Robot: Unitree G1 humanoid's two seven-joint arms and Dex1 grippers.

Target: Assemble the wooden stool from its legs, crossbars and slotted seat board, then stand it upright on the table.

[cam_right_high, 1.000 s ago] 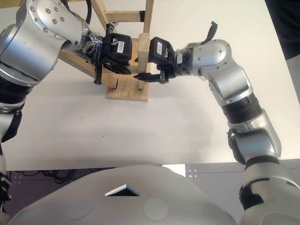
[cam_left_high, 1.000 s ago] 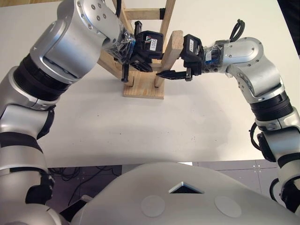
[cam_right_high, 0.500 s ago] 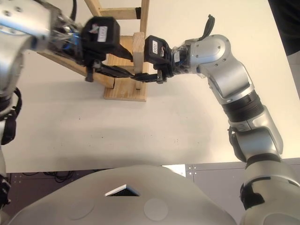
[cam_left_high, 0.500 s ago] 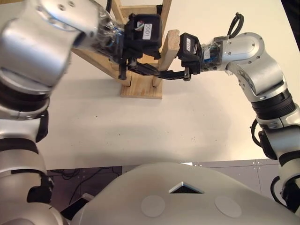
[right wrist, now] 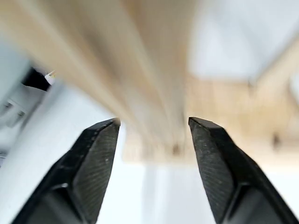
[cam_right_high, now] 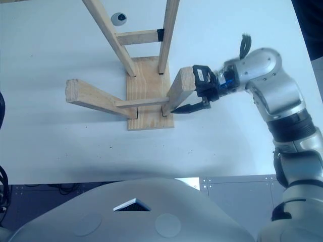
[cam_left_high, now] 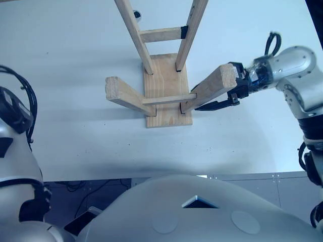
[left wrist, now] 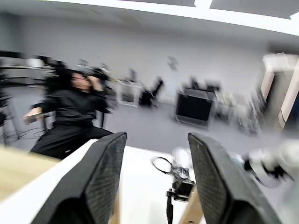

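Observation:
The wooden stool lies upside down, its seat board (cam_left_high: pixel 164 80) flat on the white table and its legs pointing up. The far legs (cam_left_high: pixel 134 31) are joined by a crossbar (cam_left_high: pixel 160 34). The near left leg (cam_left_high: pixel 123 94) and near right leg (cam_left_high: pixel 212 86) share a thin crossbar (cam_left_high: pixel 169 99). My right gripper (cam_left_high: pixel 214 105) hangs just right of the near right leg, about halfway up it. It is open, and the leg runs past its spread fingertips (right wrist: pixel 154 122). My left gripper (left wrist: pixel 156 137) is open, holds nothing and points out into the room.
A small white round object (cam_right_high: pixel 118 18) with a dark centre lies on the table behind the stool. The table's front edge (cam_left_high: pixel 166 174) runs close below the seat board. Bare table (cam_left_high: pixel 70 126) spreads to the left and right of the stool.
My left arm has let go of the stool and drawn back out to the left. The stool has shifted. My right gripper stays beside the near right leg.

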